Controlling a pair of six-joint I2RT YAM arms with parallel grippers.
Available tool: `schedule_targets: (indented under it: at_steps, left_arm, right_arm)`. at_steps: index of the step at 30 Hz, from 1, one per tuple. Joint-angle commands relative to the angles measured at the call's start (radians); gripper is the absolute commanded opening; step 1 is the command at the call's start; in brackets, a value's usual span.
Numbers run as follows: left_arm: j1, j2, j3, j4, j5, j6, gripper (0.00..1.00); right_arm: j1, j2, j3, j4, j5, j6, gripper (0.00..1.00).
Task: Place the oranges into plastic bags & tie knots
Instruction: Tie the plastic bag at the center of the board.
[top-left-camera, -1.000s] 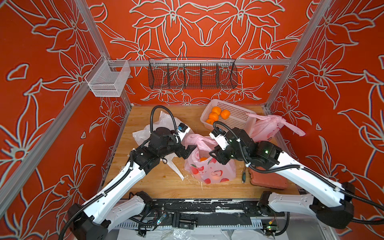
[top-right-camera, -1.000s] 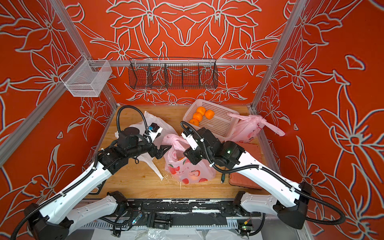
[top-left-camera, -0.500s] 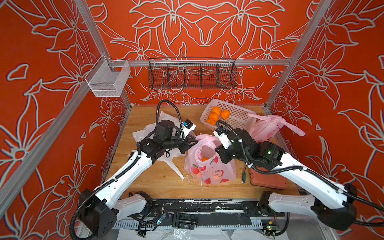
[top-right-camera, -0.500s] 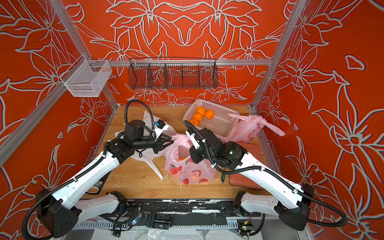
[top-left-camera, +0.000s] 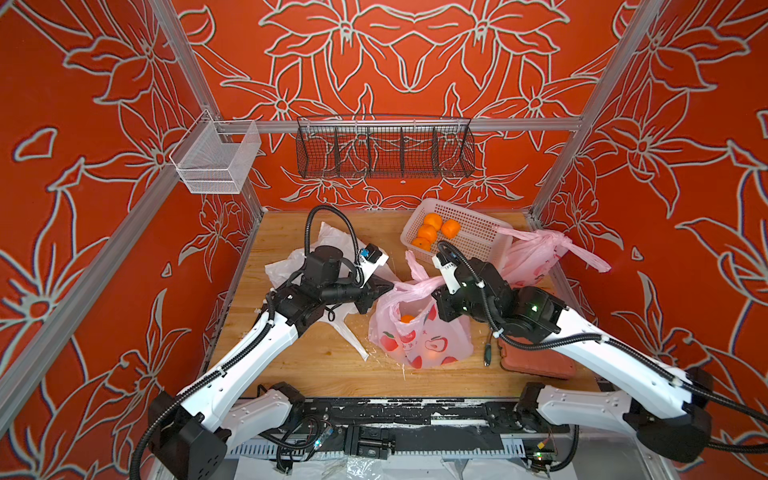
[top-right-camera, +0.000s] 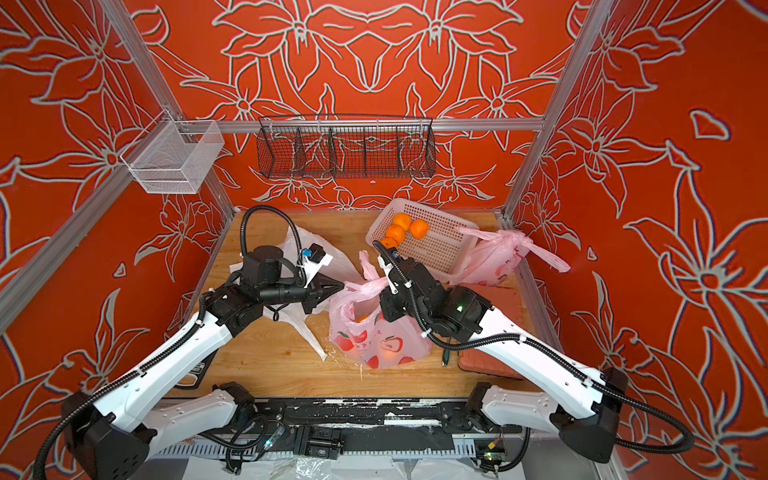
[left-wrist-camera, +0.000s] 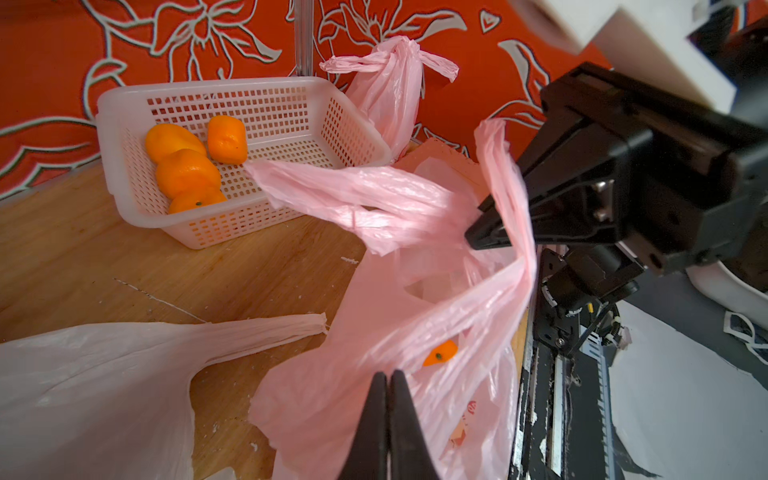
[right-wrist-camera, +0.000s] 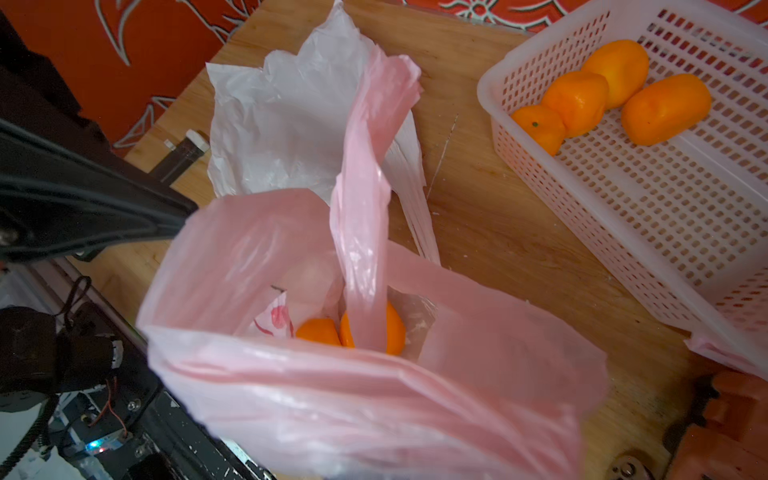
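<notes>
Left wrist view caught the left gripper (left-wrist-camera: 386, 378) pinched shut on the rim of the open pink bag (left-wrist-camera: 415, 340) near the white basket (left-wrist-camera: 291, 95). The right gripper (left-wrist-camera: 482, 239) was clamped on its handle strap (left-wrist-camera: 507, 174). Crinkled film veiled the oranges (right-wrist-camera: 374, 332) inside, and only two showed clearly. The right gripper's fingers lay outside its own wrist view.
</notes>
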Motion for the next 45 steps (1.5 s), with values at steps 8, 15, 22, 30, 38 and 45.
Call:
schedule_targets:
  at_steps: [8, 15, 22, 30, 38, 45]
  left_arm:
    - [0.012, -0.068, 0.03, 0.017, -0.016, -0.016, 0.91]
    - [0.014, -0.003, 0.062, 0.039, 0.04, -0.043, 0.97]
    - [0.043, 0.051, 0.136, 0.029, 0.011, -0.014, 0.97]
    - [0.079, 0.079, 0.127, 0.053, 0.069, -0.01, 0.99]
    - [0.097, 0.145, 0.13, 0.104, 0.191, -0.053, 0.97]
    - [0.113, 0.17, 0.101, 0.165, 0.229, -0.116, 0.97]
  right_arm:
    - [0.001, -0.103, -0.126, 0.221, -0.135, -0.06, 0.0]
    - [0.001, -0.155, -0.185, 0.263, -0.11, -0.101, 0.0]
    - [-0.001, -0.078, -0.148, 0.294, -0.094, -0.123, 0.0]
    - [-0.002, -0.045, -0.148, 0.331, -0.078, -0.129, 0.0]
    - [-0.006, -0.035, -0.159, 0.358, -0.077, -0.136, 0.0]
    - [-0.009, -0.03, -0.161, 0.365, -0.09, -0.138, 0.0]
